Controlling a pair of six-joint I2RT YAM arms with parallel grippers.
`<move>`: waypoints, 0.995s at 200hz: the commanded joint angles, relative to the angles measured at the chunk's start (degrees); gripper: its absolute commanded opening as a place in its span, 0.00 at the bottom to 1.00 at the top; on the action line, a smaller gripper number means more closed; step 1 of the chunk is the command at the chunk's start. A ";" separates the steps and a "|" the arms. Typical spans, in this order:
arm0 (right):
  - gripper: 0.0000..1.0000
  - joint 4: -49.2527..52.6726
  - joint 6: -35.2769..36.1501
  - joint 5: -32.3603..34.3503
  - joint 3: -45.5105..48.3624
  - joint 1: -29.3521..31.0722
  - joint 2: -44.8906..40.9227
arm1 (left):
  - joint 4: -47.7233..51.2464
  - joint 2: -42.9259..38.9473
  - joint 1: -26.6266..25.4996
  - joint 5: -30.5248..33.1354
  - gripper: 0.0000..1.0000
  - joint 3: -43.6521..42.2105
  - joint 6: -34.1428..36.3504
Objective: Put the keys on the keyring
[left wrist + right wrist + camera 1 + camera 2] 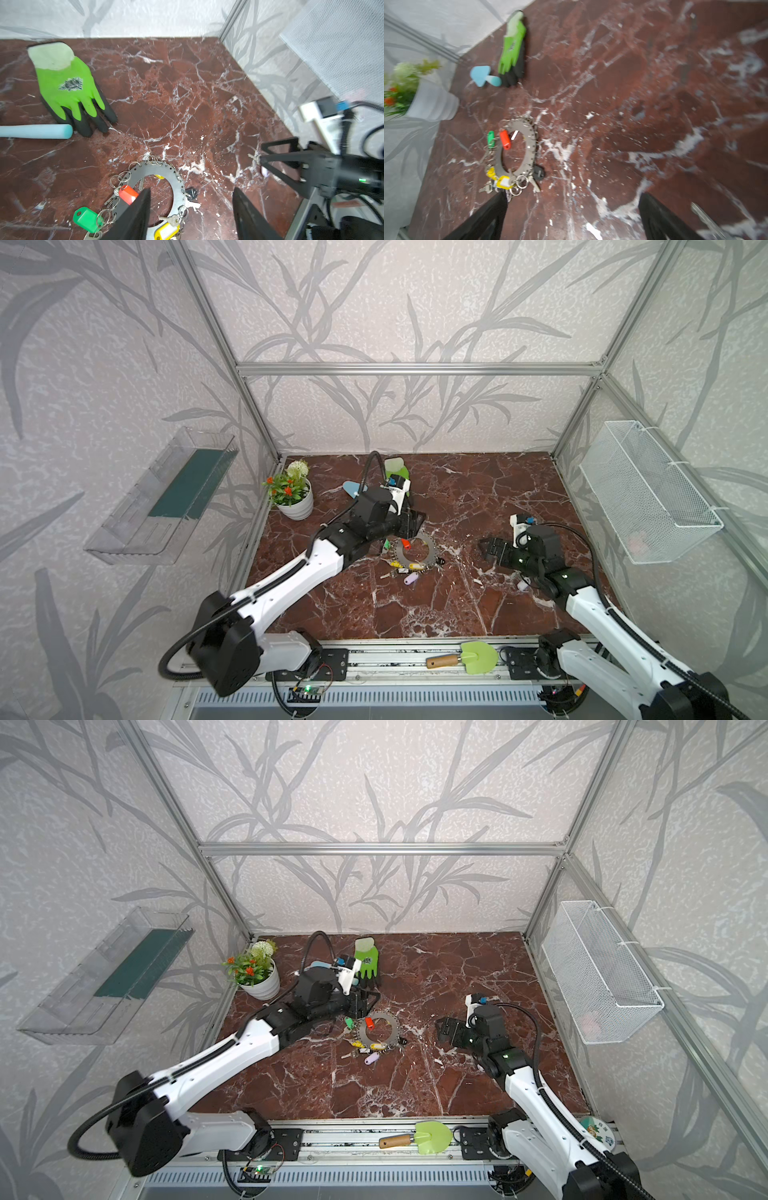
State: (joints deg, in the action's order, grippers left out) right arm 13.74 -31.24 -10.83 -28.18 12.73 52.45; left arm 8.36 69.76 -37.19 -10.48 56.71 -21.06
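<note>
Keyring (401, 554) lay flat near the middle of the marble surface (415, 614), likely so that the wire loops (122, 176) round its rim were reachable from above. In a top view, a green tag (387, 546) sat at its 9 o'clock and a red tag (406, 543) rested on the disc at 10 o'clock. Yellow tags (411, 566) bunched at 6 o'clock with a lilac tag (410, 579) just beyond them; whether the lilac one was hooked on, I could not tell. A black tag (439, 561) lay at 4 o'clock.

The left tool (192, 189) hung at the keyring's 12 o'clock, its fingers (135, 214) spread and pinching nothing, one of them over the open centre. By my judgement it was placed to steady the disc or take a tag. The right tool (573, 194) stood at 3 o'clock, well apart from the ring and pointing toward it, spread wide and empty. A pale tag (523, 584) lay loose near that tool, at its 4 o'clock, and was probably the next to be hung.
</note>
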 commanded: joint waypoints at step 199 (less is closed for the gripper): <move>0.81 0.55 -14.32 -1.79 5.96 -12.97 8.21 | 5.48 -19.40 0.57 -2.97 0.89 -7.82 4.98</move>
State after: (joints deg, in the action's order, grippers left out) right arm 16.93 -44.42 -7.53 -23.35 -0.12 60.29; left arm 14.59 51.11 -36.84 -12.58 49.34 -16.49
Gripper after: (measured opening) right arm 0.811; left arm 0.887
